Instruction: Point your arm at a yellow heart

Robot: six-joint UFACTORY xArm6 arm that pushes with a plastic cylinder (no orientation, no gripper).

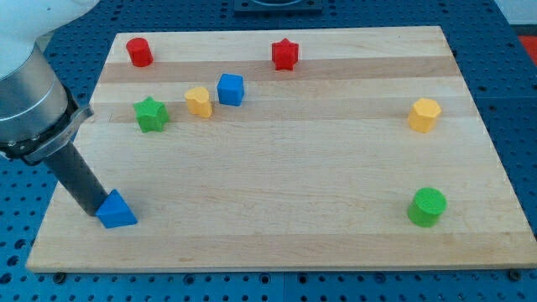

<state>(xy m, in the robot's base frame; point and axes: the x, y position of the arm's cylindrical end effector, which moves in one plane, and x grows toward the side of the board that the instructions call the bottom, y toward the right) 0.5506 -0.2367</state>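
Observation:
The yellow heart (199, 101) lies in the upper left part of the wooden board (277, 168), between a green star (151, 114) and a blue cube (231, 89). My tip (95, 213) rests at the board's lower left, touching the left side of a blue triangle (115, 210). The tip is far below and to the left of the yellow heart. The dark rod rises from the tip up and to the left into the grey arm.
A red cylinder (139, 52) stands at the top left and a red star (285, 54) at the top middle. A yellow hexagon (424, 114) is at the right, a green cylinder (427, 206) at the lower right.

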